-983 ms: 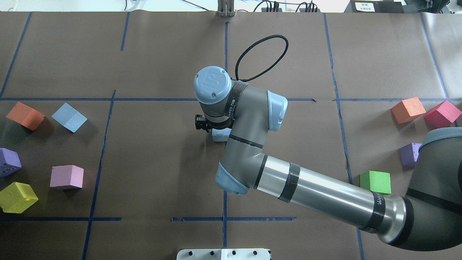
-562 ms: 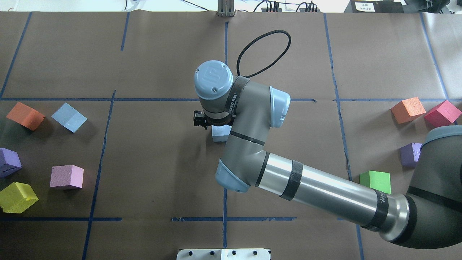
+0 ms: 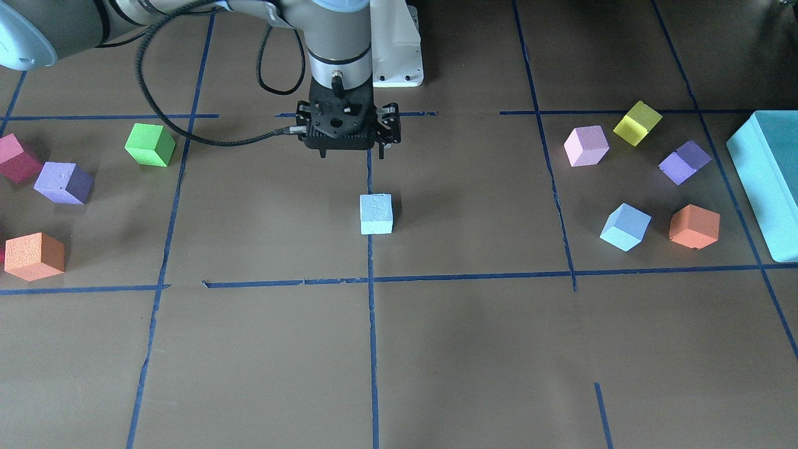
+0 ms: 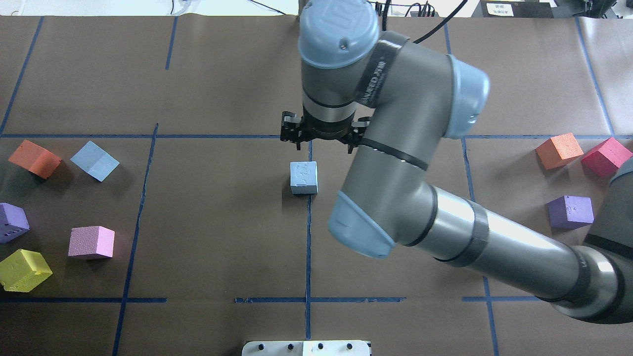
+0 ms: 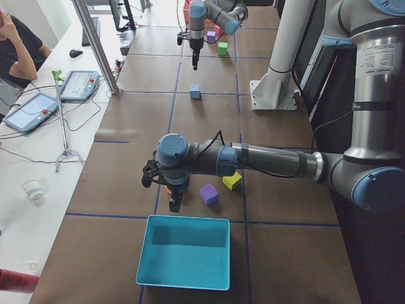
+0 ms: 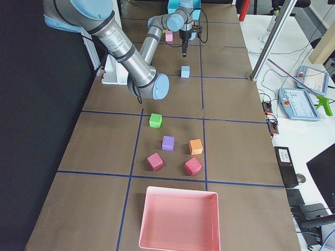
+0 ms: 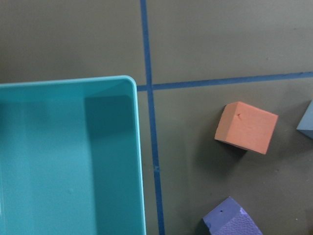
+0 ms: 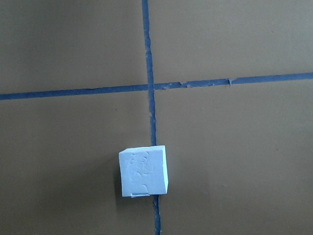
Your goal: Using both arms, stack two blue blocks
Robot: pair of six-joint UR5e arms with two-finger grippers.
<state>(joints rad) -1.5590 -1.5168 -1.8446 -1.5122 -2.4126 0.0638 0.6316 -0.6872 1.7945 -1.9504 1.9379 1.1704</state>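
Note:
One pale blue block (image 4: pixel 303 177) stands alone on the table's centre tape line; it also shows in the front view (image 3: pixel 376 214) and in the right wrist view (image 8: pixel 144 171). My right gripper (image 3: pixel 350 153) hangs high above the table, just on the robot's side of this block, open and empty. The second blue block (image 4: pixel 95 160) lies at the table's left end beside an orange cube (image 4: pixel 34 157). My left gripper (image 5: pixel 172 207) hovers over that end near the teal box (image 5: pixel 183 253); I cannot tell whether it is open or shut.
Purple (image 4: pixel 12 221), pink (image 4: pixel 91 242) and yellow (image 4: pixel 22 269) cubes lie at the left end. Orange (image 4: pixel 559 150), red (image 4: pixel 606 155), purple (image 4: pixel 570 211) and green (image 3: pixel 149 144) cubes lie at the right end. A pink tray (image 6: pixel 178 219) stands beyond them.
My right gripper has risen straight off the centre blue block and left it standing on the table. The left-end cubes have not moved.

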